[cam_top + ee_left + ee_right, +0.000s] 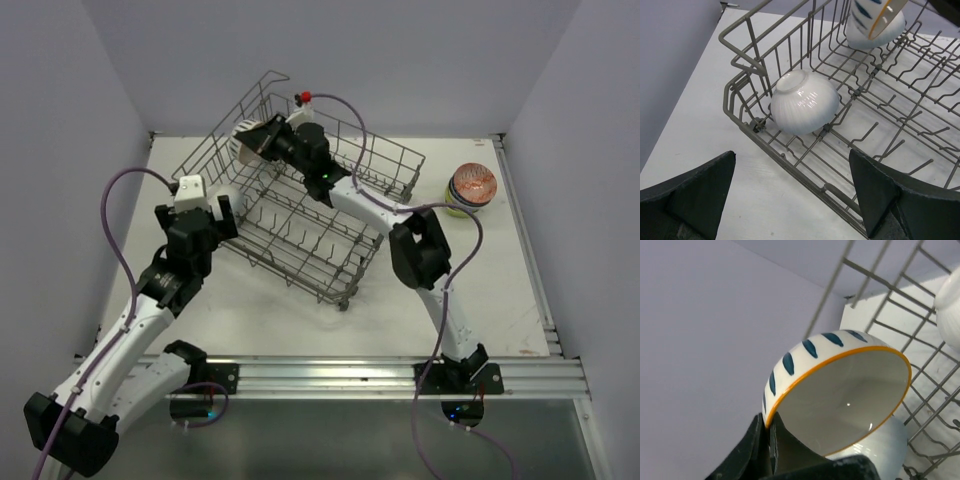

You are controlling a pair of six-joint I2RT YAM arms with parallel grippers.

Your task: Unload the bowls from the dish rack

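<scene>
Top external view: a large grey wire dish rack (300, 240) sits mid-table. At its 3 o'clock, well apart on the white table (300, 330), stands a stack of small round bowls (472, 187), red-patterned on top with lime green beneath; I judge these to be the unloaded share. The right gripper (262, 140) is inside the rack's 11 o'clock corner, and the left gripper (205, 213) hovers at its 9 o'clock edge.

Left wrist view: the left gripper's jaws are spread wide and empty, near a ribbed white bowl (805, 107) lying tipped in the rack's corner.

Right wrist view: the right gripper is clamped on the rim of a white bowl with blue dashes and an orange edge (840, 390), with another pale bowl (880, 442) just beneath it. At least three bowls seem left to clear.
</scene>
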